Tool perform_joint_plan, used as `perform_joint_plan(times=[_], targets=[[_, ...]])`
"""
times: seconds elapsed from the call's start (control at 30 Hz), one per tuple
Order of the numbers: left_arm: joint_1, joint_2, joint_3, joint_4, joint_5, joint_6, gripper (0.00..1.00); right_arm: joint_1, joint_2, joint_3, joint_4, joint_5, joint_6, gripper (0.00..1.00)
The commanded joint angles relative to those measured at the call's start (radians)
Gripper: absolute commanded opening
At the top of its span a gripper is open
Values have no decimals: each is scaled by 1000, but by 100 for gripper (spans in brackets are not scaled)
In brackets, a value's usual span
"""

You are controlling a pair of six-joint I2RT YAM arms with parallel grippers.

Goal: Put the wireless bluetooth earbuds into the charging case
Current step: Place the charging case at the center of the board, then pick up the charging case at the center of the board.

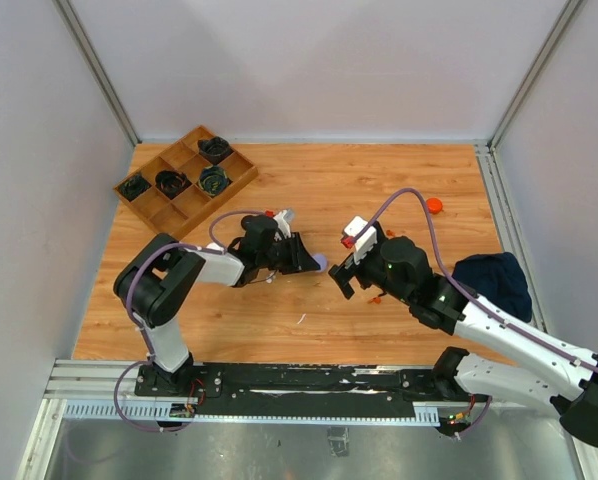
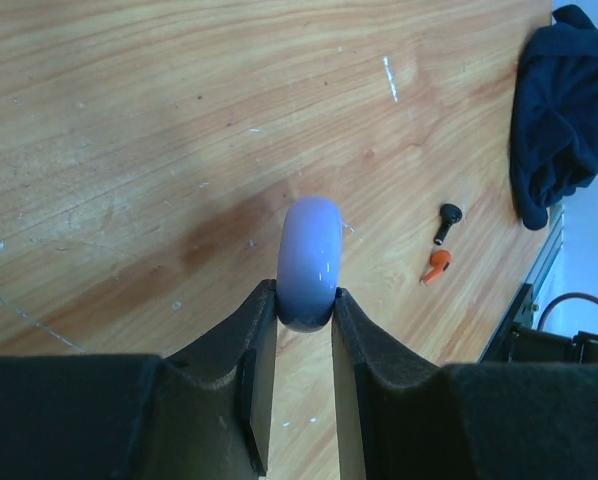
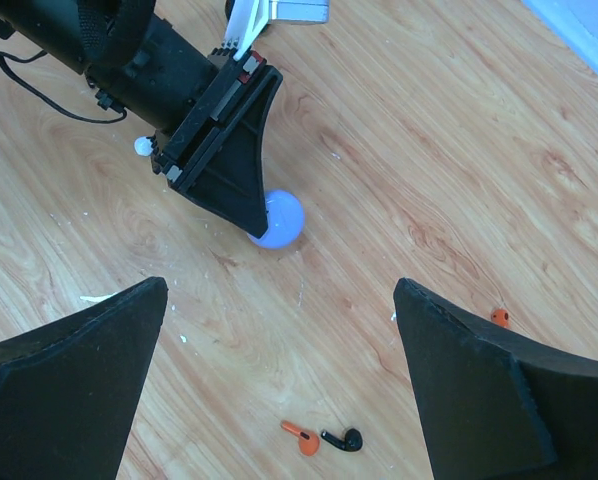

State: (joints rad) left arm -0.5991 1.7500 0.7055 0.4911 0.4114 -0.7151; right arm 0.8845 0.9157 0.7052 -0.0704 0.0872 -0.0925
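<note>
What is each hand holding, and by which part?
The left hand pinches the pale purple charging case, which lies roughly flat, with the fingers pressing on its two broad faces near one end. The right hand is open and holds nothing.

Plainly a robotics lab test cell: wood-grain worktop (image 1: 379, 190) boxed in by plain pale panels (image 1: 309, 60) on metal posts (image 1: 97, 70), left arm (image 1: 164, 290) and right arm (image 1: 509, 330) bolted to a black rail (image 1: 309, 378) at the near edge, compartmented wooden tray (image 1: 179, 212) of coiled cables (image 1: 216, 149) in the far corner.
</note>
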Motion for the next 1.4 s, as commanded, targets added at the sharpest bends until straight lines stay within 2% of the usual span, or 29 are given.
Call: perform_joint_plan(times=[0.0,0.13,0.3,0.5,0.67,0.8,1.1,1.23,1.37], targets=[[-7,45,44,7,2,-87,15,-8,-21,-18,30,35,1,98],[-7,59,35,7,-22,-130,21,-7,-19,-22,32,27,-4,98],[-7,45,-2,7,-46,-163,35,-6,-21,-24,32,22,-7,98],[-7,18,-39,-7,-92,-181,44,-7,-29,-25,31,14,-9,98],[-7,-12,-41,-60,-138,-168,59,-7,-44,-29,31,13,-8,98],[-7,-77,-39,-142,-218,-136,61,-7,-50,-31,28,10,-7,99],[-7,-238,31,-445,-474,7,65,-7,-46,-24,17,15,-10,99],[-4,-304,58,-581,-631,49,70,-7,-46,-24,13,20,-10,99],[17,-364,64,-660,-726,77,77,-6,-40,-24,14,19,-11,99]])
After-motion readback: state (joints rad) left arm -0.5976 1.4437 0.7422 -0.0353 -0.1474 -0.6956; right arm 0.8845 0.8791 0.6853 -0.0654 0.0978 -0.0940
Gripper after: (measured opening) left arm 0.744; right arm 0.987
